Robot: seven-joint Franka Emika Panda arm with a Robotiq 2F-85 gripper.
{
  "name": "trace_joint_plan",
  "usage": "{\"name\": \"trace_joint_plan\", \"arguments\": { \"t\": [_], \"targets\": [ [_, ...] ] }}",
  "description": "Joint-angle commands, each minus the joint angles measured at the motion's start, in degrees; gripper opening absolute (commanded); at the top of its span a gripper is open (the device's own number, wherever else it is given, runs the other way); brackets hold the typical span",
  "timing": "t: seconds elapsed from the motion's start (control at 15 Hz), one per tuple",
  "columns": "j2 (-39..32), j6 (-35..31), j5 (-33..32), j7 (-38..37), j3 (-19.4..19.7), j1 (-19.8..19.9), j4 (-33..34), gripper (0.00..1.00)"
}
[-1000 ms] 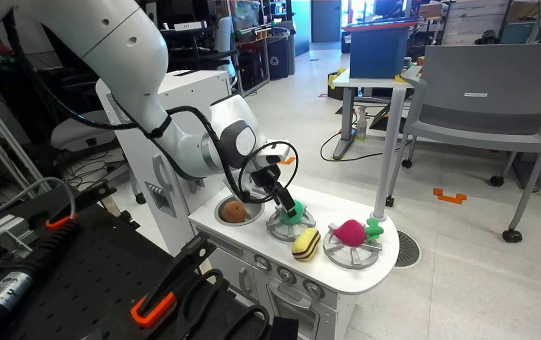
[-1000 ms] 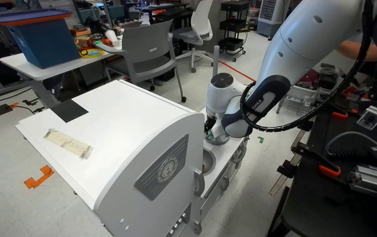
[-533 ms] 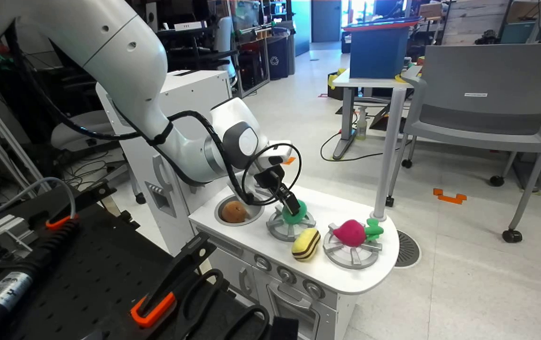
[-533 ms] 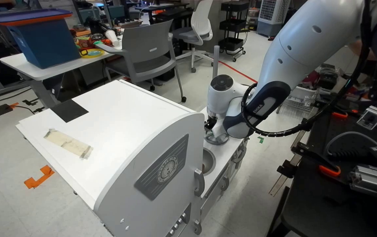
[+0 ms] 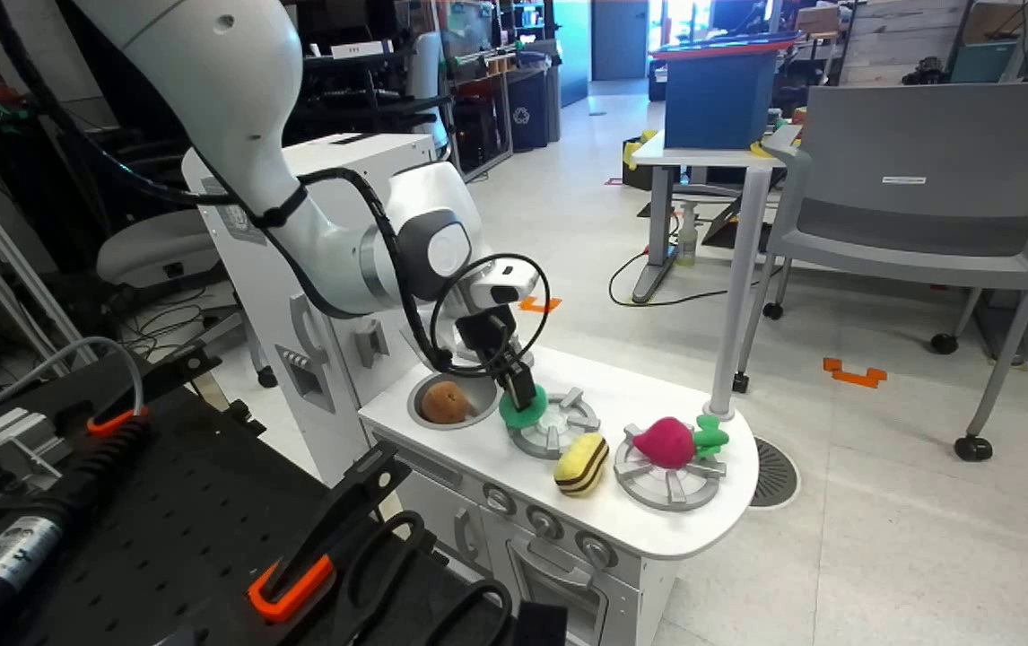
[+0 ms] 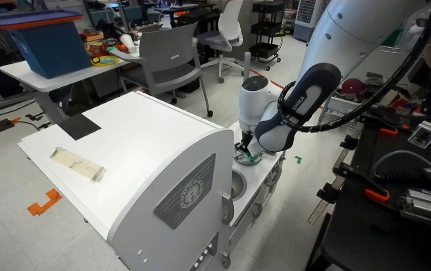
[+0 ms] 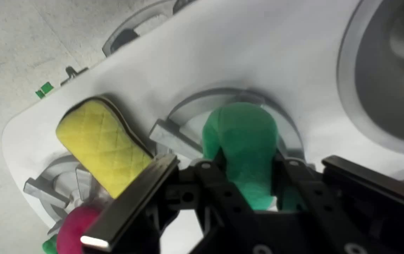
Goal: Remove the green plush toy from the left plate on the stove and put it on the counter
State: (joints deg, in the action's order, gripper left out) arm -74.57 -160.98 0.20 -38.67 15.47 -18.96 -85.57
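Observation:
The green plush toy (image 7: 242, 130) is pinched between the two black fingers of my gripper (image 7: 248, 164) in the wrist view. In an exterior view the toy (image 5: 523, 412) hangs at the sink-side rim of the left plate (image 5: 571, 423), seemingly a little above it. My gripper (image 5: 518, 391) points down and tilted, shut on the toy. The plate rests on the stove, part of the same white top as the counter (image 5: 631, 388). In another exterior view only a sliver of the toy (image 6: 253, 158) shows beneath the wrist.
A yellow striped plush (image 5: 582, 465) lies between the plates. A pink-red plush (image 5: 666, 443) with green leaves sits on the right plate (image 5: 675, 492). The sink bowl (image 5: 483, 395) holds a brown plush (image 5: 445, 403). A white post (image 5: 741, 287) rises at the counter's far corner.
The fingers have closed on the green toy. Gripper and toy have shifted from the middle of the plate toward the sink side, and the wrist has risen slightly.

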Motion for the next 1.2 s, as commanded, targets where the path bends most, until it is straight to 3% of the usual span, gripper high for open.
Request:
{"name": "trace_joint_plan", "arguments": {
  "t": [0.0, 0.27, 0.53, 1.13],
  "targets": [
    [8.85, 2.90, 1.12, 7.92, -6.79, 3.20, -11.44, 0.06],
    [7.82, 5.18, 1.81, 9.29, -8.63, 2.45, -13.64, 0.06],
    [4.51, 4.42, 2.04, 7.30, -7.94, 0.50, -12.14, 0.06],
    [5.54, 3.24, 3.45, 6.59, -7.33, 0.03, -10.56, 0.06]
  ]
}}
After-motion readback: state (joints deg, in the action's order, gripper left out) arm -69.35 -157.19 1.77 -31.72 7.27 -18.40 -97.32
